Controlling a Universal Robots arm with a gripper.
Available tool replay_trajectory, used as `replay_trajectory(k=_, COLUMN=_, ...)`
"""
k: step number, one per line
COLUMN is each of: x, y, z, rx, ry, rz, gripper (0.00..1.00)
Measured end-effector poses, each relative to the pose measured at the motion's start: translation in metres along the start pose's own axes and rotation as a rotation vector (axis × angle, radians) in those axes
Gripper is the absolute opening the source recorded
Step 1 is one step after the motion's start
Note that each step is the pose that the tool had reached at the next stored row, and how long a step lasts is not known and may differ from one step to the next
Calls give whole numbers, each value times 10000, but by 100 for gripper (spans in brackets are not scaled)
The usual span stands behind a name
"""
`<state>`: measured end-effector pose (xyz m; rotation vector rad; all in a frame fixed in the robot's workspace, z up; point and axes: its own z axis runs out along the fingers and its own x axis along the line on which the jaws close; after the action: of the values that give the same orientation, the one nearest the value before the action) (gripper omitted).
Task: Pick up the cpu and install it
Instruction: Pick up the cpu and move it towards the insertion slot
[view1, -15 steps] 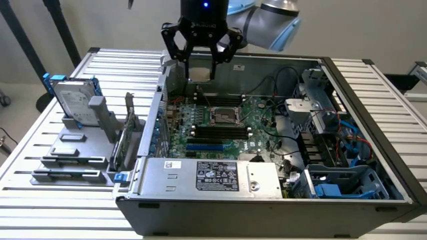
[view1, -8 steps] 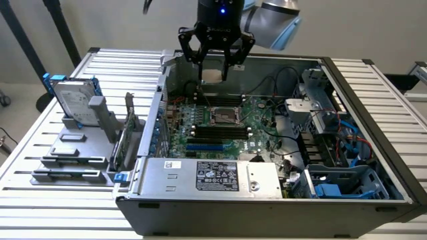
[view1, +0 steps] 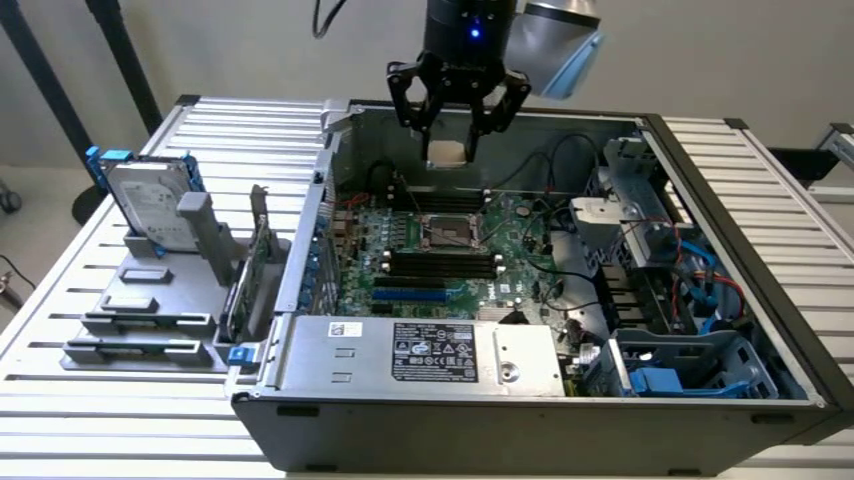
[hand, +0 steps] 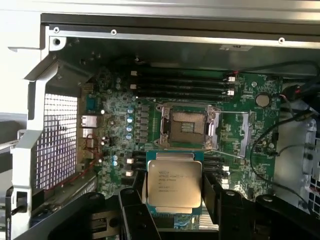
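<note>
Wrist view: tool grips cpu, lid facing camera.

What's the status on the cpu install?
Gripper up over the open case, jaws shut on the cpu. Socket open and empty, cpu not seated. Nothing seen between cpu and socket.

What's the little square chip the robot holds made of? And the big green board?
The cpu seems to have a dull silver metal top: it shines softly, has lettering printed on it, and shows a thin greenish edge. The green board looks like a stiff, slightly glossy plastic-like sheet studded with small metal parts. Its exact material is unclear.
</note>
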<state>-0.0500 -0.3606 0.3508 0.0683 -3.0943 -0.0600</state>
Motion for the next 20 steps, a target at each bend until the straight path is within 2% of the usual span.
replay_trajectory(k=6, x=-96, y=54, z=107, rx=-3, ry=13, rz=53, gripper=54)
replay_trajectory(k=15, x=-157, y=82, z=270, rx=-16, ry=13, rz=378, gripper=54)
replay_trajectory(k=20, x=-192, y=130, z=361, rx=-20, ry=14, rz=430, gripper=54)
